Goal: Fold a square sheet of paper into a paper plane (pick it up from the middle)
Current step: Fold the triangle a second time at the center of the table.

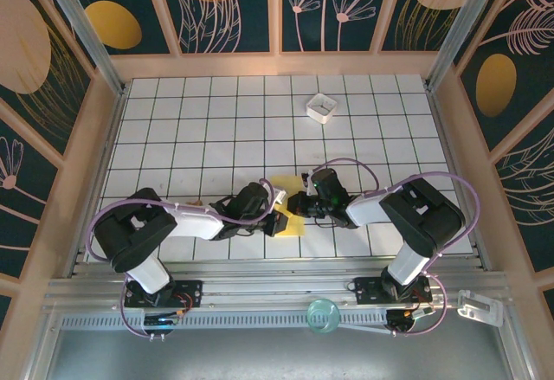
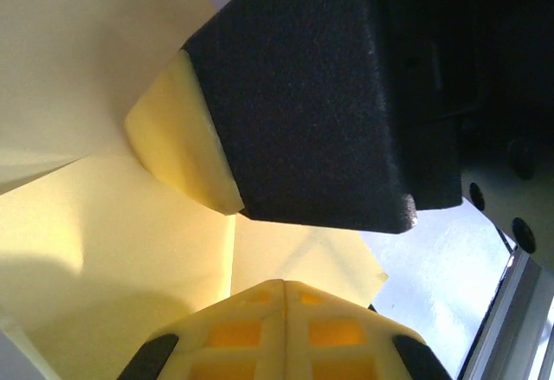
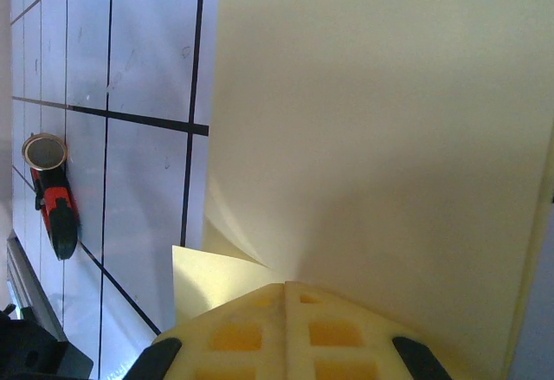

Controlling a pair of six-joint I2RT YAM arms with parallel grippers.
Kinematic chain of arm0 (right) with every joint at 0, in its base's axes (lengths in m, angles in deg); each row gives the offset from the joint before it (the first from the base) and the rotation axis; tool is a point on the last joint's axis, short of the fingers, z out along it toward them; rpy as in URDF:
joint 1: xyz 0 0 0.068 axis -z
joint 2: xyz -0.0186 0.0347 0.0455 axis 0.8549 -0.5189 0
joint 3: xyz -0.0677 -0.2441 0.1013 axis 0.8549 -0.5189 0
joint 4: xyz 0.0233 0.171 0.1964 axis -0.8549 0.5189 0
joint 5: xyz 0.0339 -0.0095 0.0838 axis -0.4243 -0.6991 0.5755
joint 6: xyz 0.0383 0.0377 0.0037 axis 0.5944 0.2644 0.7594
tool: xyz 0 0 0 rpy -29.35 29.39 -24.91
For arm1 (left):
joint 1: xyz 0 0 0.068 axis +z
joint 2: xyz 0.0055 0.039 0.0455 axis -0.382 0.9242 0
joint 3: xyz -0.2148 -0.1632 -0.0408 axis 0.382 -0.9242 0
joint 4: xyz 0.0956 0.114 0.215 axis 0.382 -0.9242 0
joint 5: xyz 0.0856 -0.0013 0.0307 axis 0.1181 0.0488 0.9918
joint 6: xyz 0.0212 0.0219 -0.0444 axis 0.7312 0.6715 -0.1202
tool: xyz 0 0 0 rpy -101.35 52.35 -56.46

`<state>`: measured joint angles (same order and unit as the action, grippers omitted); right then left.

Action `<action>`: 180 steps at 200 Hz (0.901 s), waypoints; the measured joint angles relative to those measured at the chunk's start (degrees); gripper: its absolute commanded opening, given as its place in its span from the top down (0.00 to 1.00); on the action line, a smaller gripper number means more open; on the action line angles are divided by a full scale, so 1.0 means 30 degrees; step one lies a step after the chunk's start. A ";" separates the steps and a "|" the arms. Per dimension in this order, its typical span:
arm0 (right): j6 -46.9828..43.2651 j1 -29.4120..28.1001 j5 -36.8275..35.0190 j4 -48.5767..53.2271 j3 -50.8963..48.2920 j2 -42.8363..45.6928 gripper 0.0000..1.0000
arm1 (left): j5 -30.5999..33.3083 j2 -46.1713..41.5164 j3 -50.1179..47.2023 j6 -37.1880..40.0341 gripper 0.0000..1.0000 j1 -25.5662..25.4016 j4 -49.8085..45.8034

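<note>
A: Entry one, hazards, nearest first?

B: Left gripper (image 1: 279, 217), at the near part of the square sheet of paper (image 1: 294, 227). The sheet lies partly folded on the worktop (image 1: 216, 120), between the two arms. Likely fault: a tear or a stray crease, if one arm pulls while the other holds fast.

A: Next out?

B: Right gripper (image 1: 300, 204), just beside the left, over the same sheet. Likely fault: the fingers knock together, working this close. Second fault: thin paper slips from a pinch and the fold lands off line.

A: Farther?

B: Small white box (image 1: 322, 107), well apart at the far side. No hazard judged.

A: Entry two, gripper states?

B: Left: closed tight, fingers (image 2: 260, 332) meeting at their seam, with a crease of the sheet running into them. Judged pinched. Right: closed tight, fingers (image 3: 260, 332) together, the sheet rising straight from their seam. It holds the sheet.
</note>
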<state>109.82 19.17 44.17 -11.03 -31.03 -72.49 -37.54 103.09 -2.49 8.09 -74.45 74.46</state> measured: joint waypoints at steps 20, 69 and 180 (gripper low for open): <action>0.0000 0.0015 0.0007 0.0000 0.0000 0.0000 1.00 | 0.0029 0.0000 -0.0058 0.0131 1.00 0.0000 -0.0073; 0.0000 0.0015 0.0007 0.0000 0.0000 -0.0007 1.00 | 0.0430 0.0000 -0.0430 0.0510 1.00 0.0000 -0.0568; 0.0000 0.0015 0.0029 0.0000 0.0029 -0.0051 1.00 | 0.0561 -0.0794 -0.1712 0.0736 1.00 0.0007 0.0182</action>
<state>109.82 19.22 44.26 -11.03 -30.95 -72.64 -35.85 100.70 -7.62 10.30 -74.42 75.01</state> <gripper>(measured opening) 0.042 0.061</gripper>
